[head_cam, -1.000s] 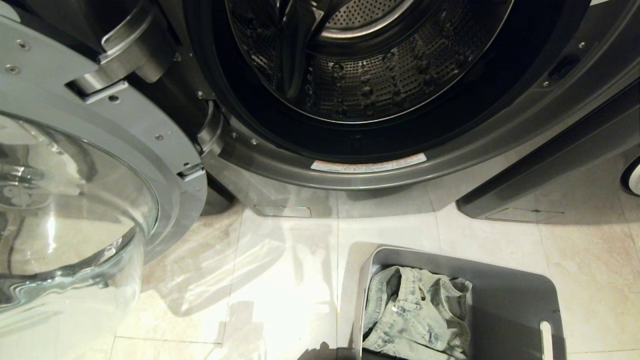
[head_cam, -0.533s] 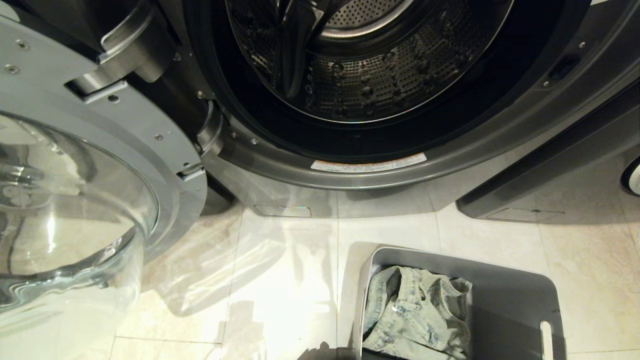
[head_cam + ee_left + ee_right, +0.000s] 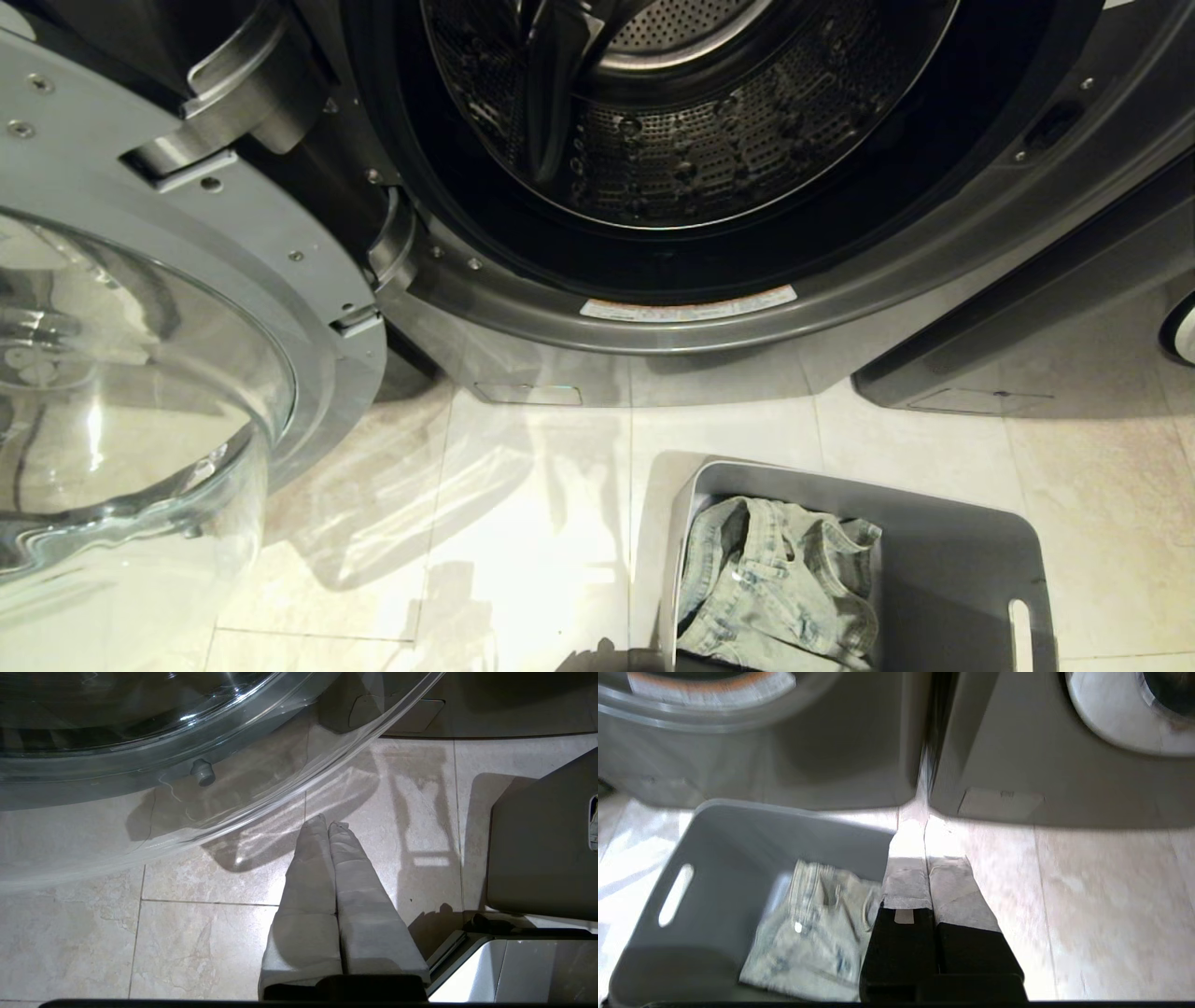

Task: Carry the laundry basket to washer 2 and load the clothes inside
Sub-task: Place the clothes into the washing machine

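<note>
laundry basket [image 3: 943, 560]: on floor tiles just before open washer [image 3: 653, 317] | denim garment [image 3: 775, 588]: inside basket | left gripper [image 3: 328, 823]: pressed closed, empty, beside basket | right gripper [image 3: 924, 861]: pressed closed, empty, over basket rim

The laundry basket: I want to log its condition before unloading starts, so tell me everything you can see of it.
The laundry basket is a grey tub of smooth plastic with tapered walls, rounded corners and a narrow slot handle in a side wall. It stands upright on the pale tiled floor, just in front of the open washer without touching it. Inside lie the clothes, a crumpled pale denim garment towards one side. Neither gripper touches it; the right gripper hovers shut over its rim.
</note>
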Robot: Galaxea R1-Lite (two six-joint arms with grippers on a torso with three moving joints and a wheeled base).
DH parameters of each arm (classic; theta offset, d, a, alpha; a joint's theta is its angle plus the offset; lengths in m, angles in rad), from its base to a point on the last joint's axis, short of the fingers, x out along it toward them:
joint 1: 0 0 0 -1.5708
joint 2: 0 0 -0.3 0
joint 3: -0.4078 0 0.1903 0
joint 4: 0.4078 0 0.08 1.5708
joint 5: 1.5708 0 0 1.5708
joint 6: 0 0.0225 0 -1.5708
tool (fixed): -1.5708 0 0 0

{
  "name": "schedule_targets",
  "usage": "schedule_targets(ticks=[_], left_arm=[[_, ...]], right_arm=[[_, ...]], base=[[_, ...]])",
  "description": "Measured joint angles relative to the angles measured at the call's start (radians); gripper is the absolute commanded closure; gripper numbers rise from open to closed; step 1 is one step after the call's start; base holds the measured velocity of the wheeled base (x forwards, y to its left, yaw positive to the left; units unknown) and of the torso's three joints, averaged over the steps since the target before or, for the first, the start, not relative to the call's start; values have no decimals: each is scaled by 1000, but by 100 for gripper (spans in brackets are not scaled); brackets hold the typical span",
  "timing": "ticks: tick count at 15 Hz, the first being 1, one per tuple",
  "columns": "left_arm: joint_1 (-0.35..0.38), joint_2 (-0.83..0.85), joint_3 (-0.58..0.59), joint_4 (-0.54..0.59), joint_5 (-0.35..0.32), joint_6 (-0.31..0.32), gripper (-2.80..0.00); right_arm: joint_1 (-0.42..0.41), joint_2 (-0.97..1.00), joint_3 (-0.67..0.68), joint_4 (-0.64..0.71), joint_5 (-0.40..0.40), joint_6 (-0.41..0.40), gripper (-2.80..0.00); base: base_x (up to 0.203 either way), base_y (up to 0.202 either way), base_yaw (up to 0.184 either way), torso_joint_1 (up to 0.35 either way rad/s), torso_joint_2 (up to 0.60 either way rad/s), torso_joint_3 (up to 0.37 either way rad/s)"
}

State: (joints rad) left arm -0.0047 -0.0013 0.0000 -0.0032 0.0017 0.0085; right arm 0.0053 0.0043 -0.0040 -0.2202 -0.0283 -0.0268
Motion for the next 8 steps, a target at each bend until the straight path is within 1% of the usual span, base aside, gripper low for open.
schedule_targets(ticks=[1, 3, 5, 6, 8], left_arm=[[0, 0, 0, 0, 0, 2, 0], [0, 0, 0, 0, 0, 8, 0], [0, 0, 0, 0, -2, 16, 0], [0, 0, 0, 0, -2, 17, 0], [0, 0, 0, 0, 0, 8, 0]], right_arm=[[0, 9, -45, 37, 2, 6, 0], [2, 57, -241, 146, 27, 40, 0], [4, 173, -491, 304, 69, 111, 0], [6, 247, -585, 389, 88, 153, 0], [12, 419, -712, 553, 141, 224, 0]], base=[[0, 0, 0, 0, 0, 0], [0, 0, 0, 0, 0, 0], [0, 0, 0, 0, 0, 0], [0, 0, 0, 0, 0, 0], [0, 0, 0, 0, 0, 0]])
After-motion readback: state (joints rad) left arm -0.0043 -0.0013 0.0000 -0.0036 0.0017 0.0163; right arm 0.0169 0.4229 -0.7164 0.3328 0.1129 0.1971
